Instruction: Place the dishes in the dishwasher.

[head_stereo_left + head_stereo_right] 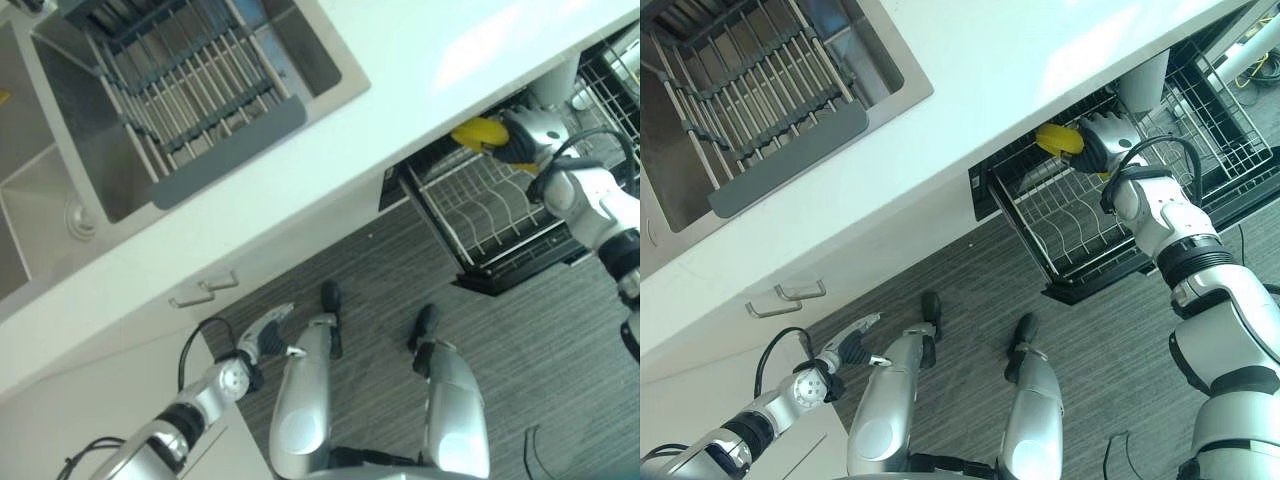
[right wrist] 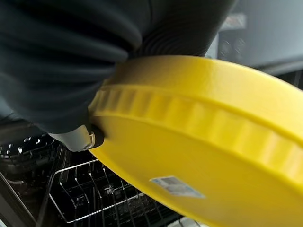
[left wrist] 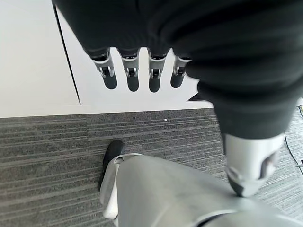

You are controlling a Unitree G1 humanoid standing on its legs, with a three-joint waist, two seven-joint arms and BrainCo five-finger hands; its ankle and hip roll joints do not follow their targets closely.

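Right hand (image 1: 1102, 140) apparently clasped on yellow dish (image 1: 1058, 138), over dishwasher rack (image 1: 1060, 215).

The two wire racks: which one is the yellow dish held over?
The dishwasher rack, pulled out below the counter; the right hand holds the yellow dish above it. The sink rack lies apart, in the sink.

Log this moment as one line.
right hand: shut on yellow plate over dishwasher rack | left hand: open, idle, low by cabinet | plate not yet racked
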